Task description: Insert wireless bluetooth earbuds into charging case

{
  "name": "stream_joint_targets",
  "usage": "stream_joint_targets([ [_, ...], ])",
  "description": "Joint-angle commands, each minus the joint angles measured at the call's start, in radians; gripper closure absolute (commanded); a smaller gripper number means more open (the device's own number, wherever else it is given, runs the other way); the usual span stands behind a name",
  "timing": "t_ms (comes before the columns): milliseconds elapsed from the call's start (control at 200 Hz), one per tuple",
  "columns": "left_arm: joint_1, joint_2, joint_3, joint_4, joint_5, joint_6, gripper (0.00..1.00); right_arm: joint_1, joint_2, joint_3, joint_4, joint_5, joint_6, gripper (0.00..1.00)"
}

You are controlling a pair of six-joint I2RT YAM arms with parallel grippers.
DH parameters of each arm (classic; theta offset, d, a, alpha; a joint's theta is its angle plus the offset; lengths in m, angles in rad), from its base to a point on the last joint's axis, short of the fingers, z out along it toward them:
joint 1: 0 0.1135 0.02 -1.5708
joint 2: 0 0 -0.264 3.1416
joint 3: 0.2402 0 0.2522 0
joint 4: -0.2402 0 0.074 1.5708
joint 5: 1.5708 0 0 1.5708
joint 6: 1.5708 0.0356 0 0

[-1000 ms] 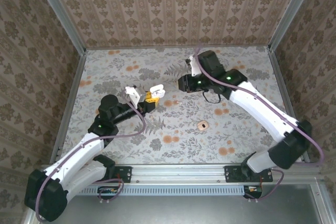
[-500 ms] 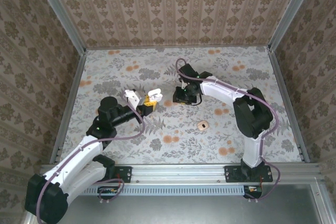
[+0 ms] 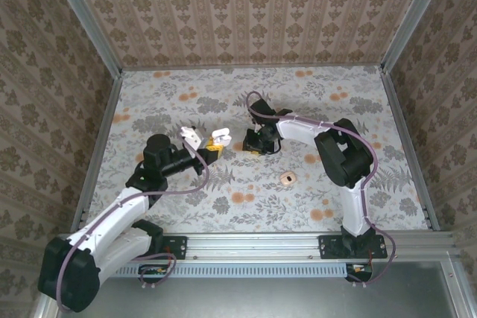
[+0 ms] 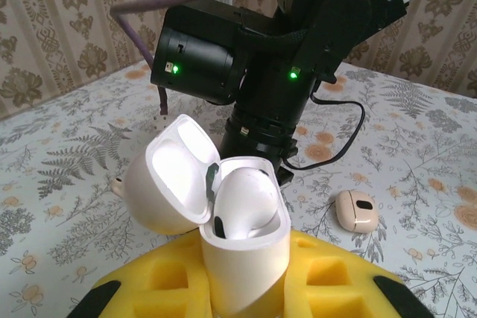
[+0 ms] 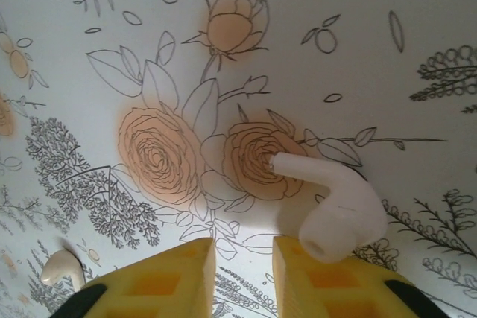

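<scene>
Our left gripper (image 4: 242, 299) clamps the case (image 4: 246, 258), lid open, w/ one earbud (image 4: 246, 199) seated inside. Our right gripper (image 5: 242, 273), fingers slightly apart & empty, sits low over the counter (image 5: 112, 50). The second earbud (image 5: 335, 210) lies just beside it, not yet grasped. Approx. half done.

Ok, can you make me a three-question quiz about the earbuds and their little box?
1. Where is the loose earbud? A. On the flowery table. B. In the case. C. On a shelf.
2. What colour are the fingers of the right gripper? A. Green. B. Red. C. Yellow.
3. The charging case lid is: A. Shut. B. Open. C. Missing.
Answers: 1 A, it lies on the table by the fingers. 2 C, both are yellow. 3 B, the lid tips back in the left gripper, a second earbud showing inside.
</scene>
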State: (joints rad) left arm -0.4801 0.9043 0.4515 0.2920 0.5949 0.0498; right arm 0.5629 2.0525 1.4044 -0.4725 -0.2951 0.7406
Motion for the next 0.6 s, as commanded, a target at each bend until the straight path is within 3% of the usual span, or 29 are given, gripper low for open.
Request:
stream_joint_targets([
  [0, 0.011, 0.018, 0.016, 0.042, 0.035, 0.025, 1.00, -0.016, 0.015, -0.015, -0.040, 0.033, -0.002, 0.68],
  [300, 0.013, 0.098, 0.051, 0.070, 0.076, 0.027, 1.00, -0.059, 0.031, 0.015, -0.014, 0.034, -0.011, 0.61],
  [595, 0.014, 0.118, 0.065, 0.070, 0.077, 0.024, 1.00, -0.084, 0.066, 0.123, -0.121, 0.083, -0.068, 0.60],
])
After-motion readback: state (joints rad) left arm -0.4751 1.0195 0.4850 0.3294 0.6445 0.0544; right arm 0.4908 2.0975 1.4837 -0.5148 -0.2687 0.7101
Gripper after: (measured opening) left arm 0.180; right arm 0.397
